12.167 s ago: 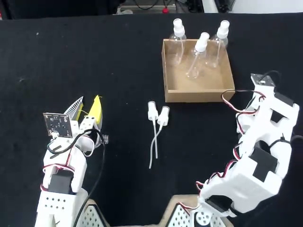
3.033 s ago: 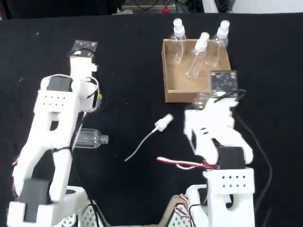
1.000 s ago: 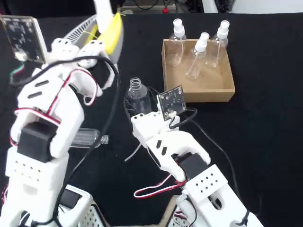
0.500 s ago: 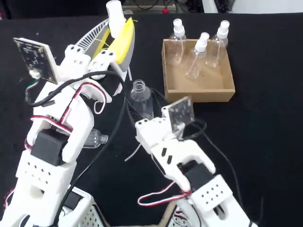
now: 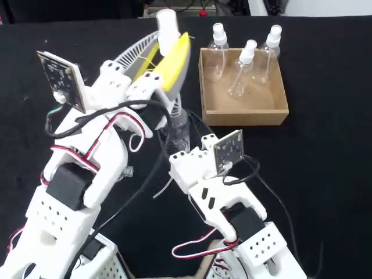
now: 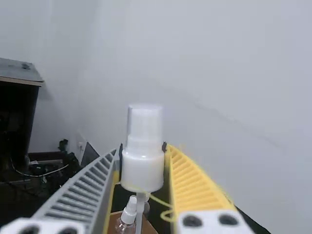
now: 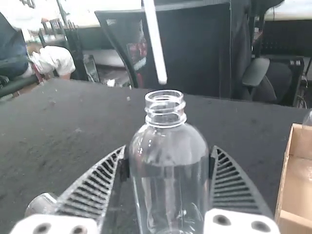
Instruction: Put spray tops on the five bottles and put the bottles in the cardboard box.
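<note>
My left gripper (image 5: pixel 167 51) is shut on a white spray top (image 5: pixel 167 22), held high with its tube pointing down. In the left wrist view the spray top (image 6: pixel 143 156) sits between the grey and yellow fingers (image 6: pixel 192 183). Right below it my right gripper (image 5: pixel 179 136) is shut on a clear bottle (image 5: pixel 178 127) that stands upright with an open neck. The right wrist view has the tube (image 7: pixel 155 39) hanging just above that bottle (image 7: pixel 168 161), its tip over the neck. The cardboard box (image 5: pixel 244 118) at the back right holds three capped bottles (image 5: pixel 244 67).
Another open bottle (image 5: pixel 124 171) lies on the black table, mostly hidden under my left arm. A thin white tube (image 5: pixel 165 186) of a second spray top lies beside the right arm. The box wall (image 7: pixel 294 175) is close to the held bottle.
My left arm has swung right with the spray top until it hangs over the bottle. The right gripper has shifted the upright bottle slightly right and nearer.
</note>
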Robot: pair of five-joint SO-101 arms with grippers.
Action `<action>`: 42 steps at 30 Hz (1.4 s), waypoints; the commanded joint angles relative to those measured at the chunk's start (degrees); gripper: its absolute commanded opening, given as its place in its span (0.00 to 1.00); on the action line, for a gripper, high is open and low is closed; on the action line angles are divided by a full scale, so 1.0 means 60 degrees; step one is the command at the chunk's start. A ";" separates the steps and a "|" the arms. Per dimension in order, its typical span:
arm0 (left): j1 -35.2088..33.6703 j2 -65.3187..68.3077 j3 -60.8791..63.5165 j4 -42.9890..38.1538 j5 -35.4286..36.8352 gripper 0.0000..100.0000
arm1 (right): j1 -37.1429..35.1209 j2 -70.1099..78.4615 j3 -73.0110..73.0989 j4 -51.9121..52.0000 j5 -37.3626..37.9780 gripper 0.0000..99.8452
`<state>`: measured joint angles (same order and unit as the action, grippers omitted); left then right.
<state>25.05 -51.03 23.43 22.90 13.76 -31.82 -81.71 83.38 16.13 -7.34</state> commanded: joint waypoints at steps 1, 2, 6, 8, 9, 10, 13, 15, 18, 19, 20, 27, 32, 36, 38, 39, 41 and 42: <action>0.0154 -0.0205 -0.0051 -0.0147 0.0000 0.11 | -0.0088 -0.0315 -0.0081 -0.0249 -0.0088 0.20; 0.0154 -0.0205 -0.0051 -0.0132 0.0000 0.11 | -0.0088 -0.0315 -0.0095 -0.0249 -0.0088 0.20; 0.0154 -0.0132 -0.0051 -0.0176 0.0000 0.11 | -0.0088 -0.0315 -0.0095 -0.0234 -0.0088 0.20; 0.0139 -0.0132 -0.0051 -0.0190 -0.0015 0.11 | -0.0088 -0.0315 -0.0095 -0.0234 -0.0088 0.20; 0.0081 -0.0132 -0.0051 -0.0190 -0.0015 0.11 | -0.0088 -0.0315 -0.0095 -0.0234 -0.0088 0.20; -0.0022 -0.0117 -0.0051 -0.0190 -0.0015 0.11 | -0.0088 -0.0315 -0.0095 -0.0234 -0.0088 0.20; -0.0271 -0.0117 -0.0037 -0.0205 -0.0015 0.11 | -0.0088 -0.0315 -0.0095 -0.0234 -0.0088 0.20; -0.0520 -0.0103 0.0022 -0.0205 0.0000 0.11 | -0.0088 -0.0315 -0.0095 -0.0234 -0.0088 0.20; -0.0593 -0.0117 0.0359 -0.0205 0.0000 0.11 | -0.0088 -0.0315 -0.0095 -0.0234 -0.0088 0.20; -0.0593 -0.0117 0.0462 -0.0205 0.0015 0.11 | -0.0088 -0.0315 -0.0095 -0.0234 -0.0088 0.20; -0.0593 -0.0117 0.0549 -0.0205 0.0029 0.11 | -0.0088 -0.0315 -0.0095 -0.0234 -0.0088 0.20; -0.0579 -0.0190 0.1766 -0.1758 0.0000 0.11 | -0.0088 -0.0315 -0.0081 -0.0234 -0.0088 0.20; -0.0579 -0.0220 0.2571 -0.1949 0.0000 0.11 | -0.0088 -0.0315 -0.0081 -0.0234 -0.0088 0.20; -0.0579 -0.0234 0.2996 -0.1949 0.0059 0.11 | -0.0088 -0.0315 -0.0081 -0.0234 -0.0088 0.20; -0.0579 -0.0234 0.3055 -0.1949 0.0059 0.11 | -0.0088 -0.0315 -0.0081 -0.0234 -0.0088 0.20; -0.0564 -0.0234 0.3055 -0.1905 0.0073 0.11 | -0.0088 -0.0315 -0.0081 -0.0234 -0.0088 0.20; -0.0564 -0.0249 0.2982 -0.1509 0.0073 0.11 | -0.0088 -0.0315 -0.0081 -0.0234 -0.0088 0.20; -0.0564 -0.0249 0.2952 -0.1172 0.0073 0.11 | -0.0088 -0.0315 -0.0081 -0.0234 -0.0088 0.20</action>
<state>22.07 -51.03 42.51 12.62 13.85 -31.82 -81.71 83.38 16.13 -7.34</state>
